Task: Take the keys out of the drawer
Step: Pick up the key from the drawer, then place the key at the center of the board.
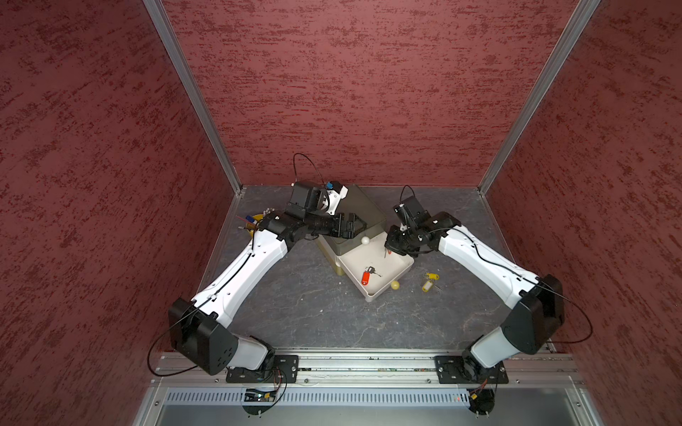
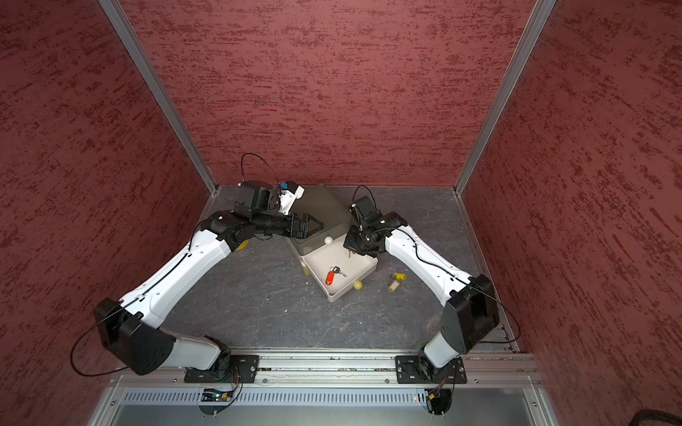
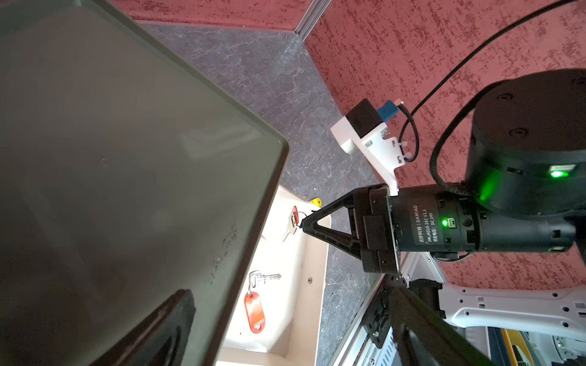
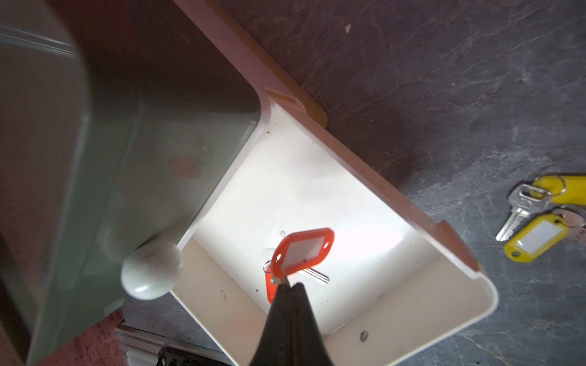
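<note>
The cream drawer [image 1: 393, 282] [image 4: 412, 320] stands pulled out of a small cabinet [image 1: 363, 206] with a dark green top. My right gripper [image 4: 290, 285] [image 1: 386, 250] is shut on the ring of a red-tagged key [image 4: 304, 250] [image 3: 295, 215], which hangs above the drawer's floor. A second red-tagged key [image 1: 366, 276] [image 2: 330, 276] [image 3: 253, 312] lies flat in the drawer. Two yellow-tagged keys [image 1: 430, 282] [image 4: 539, 234] lie on the table right of the drawer. My left gripper [image 1: 363, 223] [image 3: 290, 293] is over the cabinet top, open and holding nothing.
A white knob [image 1: 365, 240] sits on the green upper drawer front, and a yellow knob [image 1: 395, 284] shows below the open drawer's front. A yellow holder with pens [image 1: 254, 221] stands at the back left. Red walls close in on three sides.
</note>
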`<action>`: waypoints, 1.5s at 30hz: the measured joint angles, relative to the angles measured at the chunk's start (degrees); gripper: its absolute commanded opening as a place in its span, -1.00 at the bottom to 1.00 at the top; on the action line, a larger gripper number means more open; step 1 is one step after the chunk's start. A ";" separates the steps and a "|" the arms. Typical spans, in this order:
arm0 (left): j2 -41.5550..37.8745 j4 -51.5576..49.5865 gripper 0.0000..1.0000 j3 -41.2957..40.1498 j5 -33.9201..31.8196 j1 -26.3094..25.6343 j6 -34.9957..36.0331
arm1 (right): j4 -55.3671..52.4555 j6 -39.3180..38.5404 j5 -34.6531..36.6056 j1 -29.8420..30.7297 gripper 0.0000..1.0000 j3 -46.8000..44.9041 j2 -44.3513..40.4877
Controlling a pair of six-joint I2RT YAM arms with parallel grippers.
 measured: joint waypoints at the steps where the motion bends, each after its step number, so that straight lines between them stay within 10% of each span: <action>1: -0.33 0.24 0.99 0.00 0.00 -0.15 -0.17 | 0.00 0.00 -0.11 0.00 -1.00 0.02 -0.70; 27: -0.81 3.39 0.99 -0.98 -2.40 -15.43 -1.27 | -11.89 -3.13 2.71 -6.23 -1.00 -2.01 -19.96; 45: 8.92 -1.16 0.99 3.30 -2.80 -21.38 -1.25 | -5.57 -8.61 -1.40 -19.23 -1.00 -11.15 -12.37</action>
